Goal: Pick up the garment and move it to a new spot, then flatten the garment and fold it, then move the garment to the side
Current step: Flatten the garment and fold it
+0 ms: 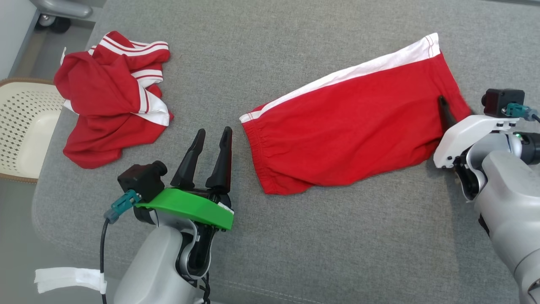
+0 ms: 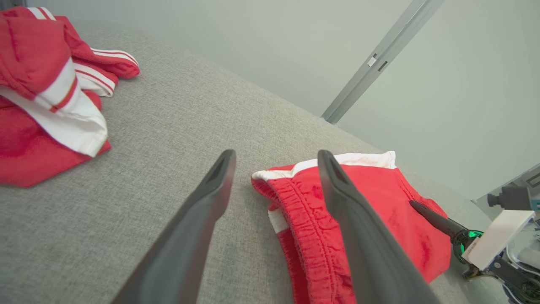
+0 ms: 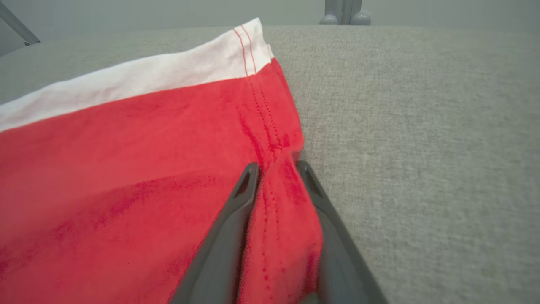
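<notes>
The garment (image 1: 350, 126), red shorts with a white side stripe, lies flat on the grey cloth-covered table (image 1: 337, 236), waistband to the left and leg hem to the right. My right gripper (image 1: 445, 105) sits at the hem's right edge. In the right wrist view its fingers (image 3: 236, 219) pinch a raised ridge of the red hem (image 3: 274, 202) between them. My left gripper (image 1: 215, 135) stands open just left of the waistband, holding nothing. In the left wrist view its fingers (image 2: 202, 211) frame the waistband (image 2: 303, 219) at the near edge of the garment (image 2: 379, 198).
A second, crumpled red garment with white stripes (image 1: 114, 97) lies at the table's far left. A cream perforated basket (image 1: 25, 126) stands off the left edge. White tape (image 1: 67, 278) hangs from the left arm's cable. A metal post (image 2: 379, 59) rises beyond the table.
</notes>
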